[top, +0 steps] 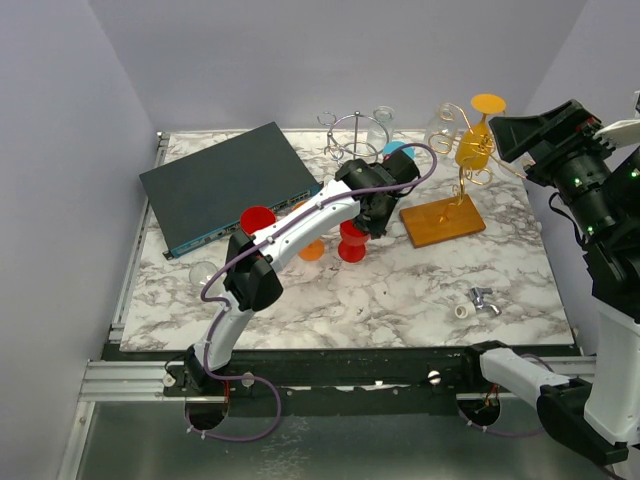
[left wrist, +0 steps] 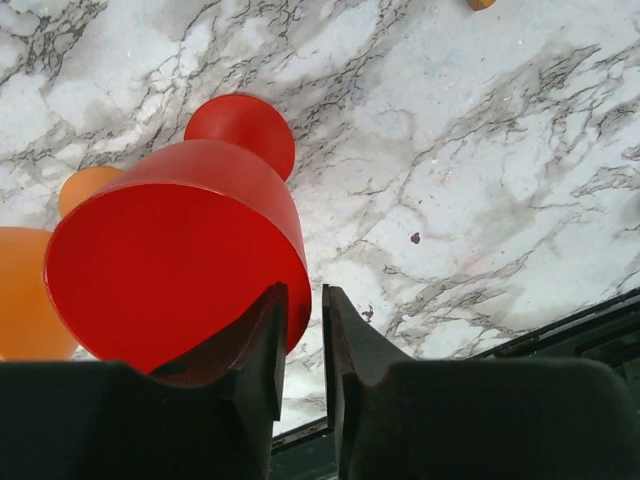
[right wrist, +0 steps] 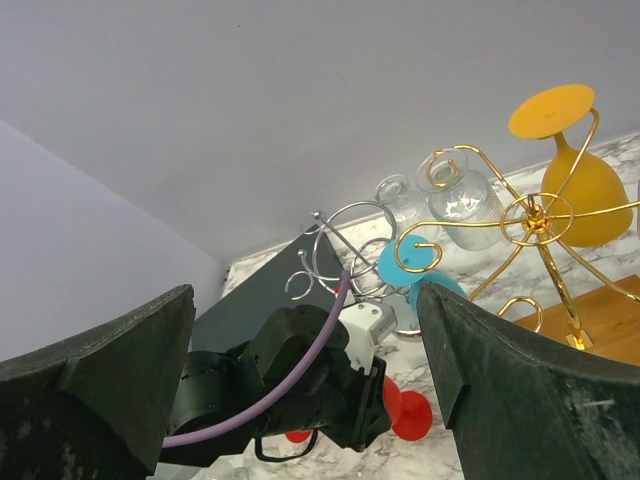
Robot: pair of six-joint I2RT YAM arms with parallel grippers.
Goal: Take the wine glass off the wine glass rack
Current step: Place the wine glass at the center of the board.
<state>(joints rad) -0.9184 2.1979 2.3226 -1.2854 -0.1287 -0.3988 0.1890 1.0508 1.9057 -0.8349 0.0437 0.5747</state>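
My left fingers [left wrist: 262, 360] stand a narrow slit apart at the rim of the red wine glass [left wrist: 170, 270]. One sits against the inside of the bowl and the other just outside it. A sliver of marble shows between the rim and the outer finger, so they are loose around the glass, not clamped on it. The glass stands upright on its foot near the middle of the desk [top: 400, 290], off any rack, with an orange glass [left wrist: 25, 290] just to its left. Further left a second red glass [top: 258, 218] stands, and a clear glass [top: 205, 270] sits toward the near left. A flat dark box [top: 225, 180] lies at the far left. To the right of the red glass is the gold wire rack [top: 462, 185] on its wooden base [top: 442, 222]. A yellow wine glass [top: 474, 143] hangs upside down from one of its arms, foot uppermost. A clear glass [top: 441, 127] is at the rack's far side, though I cannot tell whether it hangs there. A silver wire rack [top: 356, 135] is at the far middle, with a blue glass [top: 398, 150] beside it. My right fingers [right wrist: 520, 400] are spread wide apart with nothing between them. They are raised above the far right of the desk, just right of the gold rack and pointing left toward it.
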